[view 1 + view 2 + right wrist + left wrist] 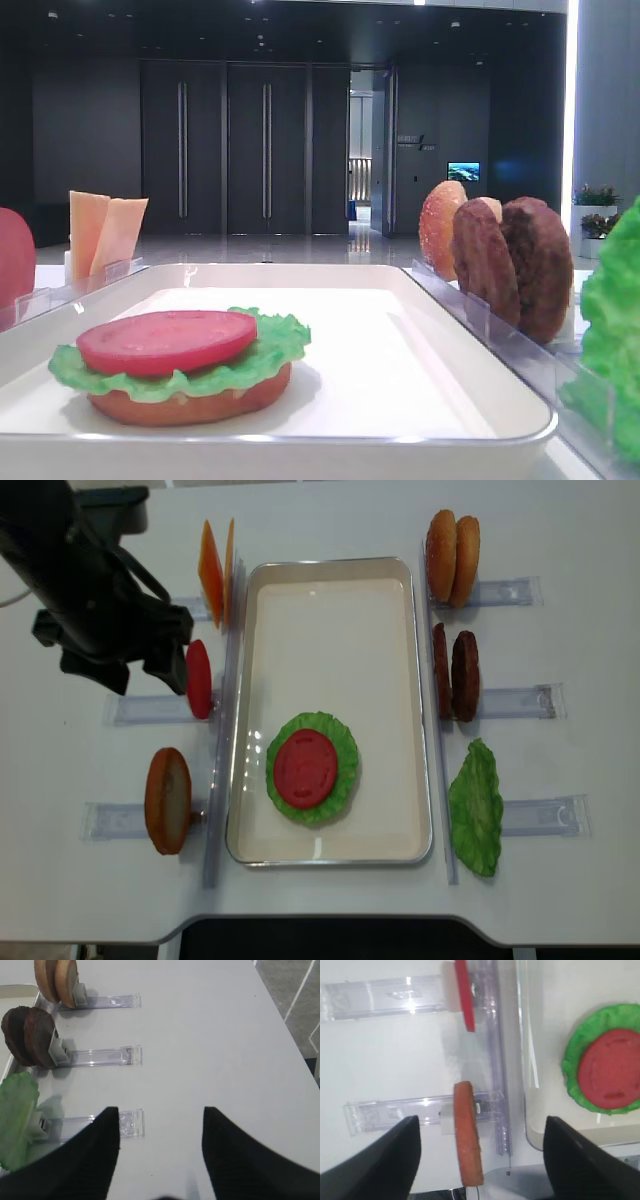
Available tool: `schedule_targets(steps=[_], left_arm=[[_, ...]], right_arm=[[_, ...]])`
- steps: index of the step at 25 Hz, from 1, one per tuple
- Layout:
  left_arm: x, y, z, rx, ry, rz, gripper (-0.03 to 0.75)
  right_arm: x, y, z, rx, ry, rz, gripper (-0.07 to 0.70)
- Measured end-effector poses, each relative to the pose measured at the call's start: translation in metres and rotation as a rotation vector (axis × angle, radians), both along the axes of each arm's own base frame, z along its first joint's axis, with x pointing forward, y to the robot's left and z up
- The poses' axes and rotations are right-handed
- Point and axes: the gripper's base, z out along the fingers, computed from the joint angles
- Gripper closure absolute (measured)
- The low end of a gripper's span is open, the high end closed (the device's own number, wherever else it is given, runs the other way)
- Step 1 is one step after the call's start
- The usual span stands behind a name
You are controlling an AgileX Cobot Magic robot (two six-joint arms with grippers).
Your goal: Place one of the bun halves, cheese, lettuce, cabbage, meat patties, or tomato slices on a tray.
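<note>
On the white tray (330, 620) lies a stack: a bun half (190, 405) under lettuce (345, 750) and a tomato slice (305, 768). My left gripper (145, 677) hangs open, high over the left racks. In the left wrist view its gripper (481, 1121) frames a bun half (468, 1140) standing on edge in its rack, with wide gaps on both sides. A tomato slice (464, 995) stands in the rack beyond. My right gripper (160, 1110) is open over bare table, right of the racks with lettuce (17, 1115), meat patties (30, 1035) and bun halves (56, 980).
Clear plastic racks line both long sides of the tray. Cheese (215, 572) stands at the back left. Two bun halves (452, 555), two patties (455, 675) and a lettuce leaf (475, 808) sit along the right side. The table's front edge (320, 920) is close to the tray.
</note>
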Motion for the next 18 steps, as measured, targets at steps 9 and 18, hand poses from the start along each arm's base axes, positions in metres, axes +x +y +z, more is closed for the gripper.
schedule_targets(steps=[9,18], left_arm=[[0.0,0.057,0.016,0.018,-0.058,0.088,0.15],[-0.002,0.076,0.019,0.045,-0.071,0.04,0.156]], right_arm=[[0.0,0.0,0.0,0.0,0.0,0.0,0.27],[0.0,0.0,0.0,0.0,0.001,0.0,0.27]])
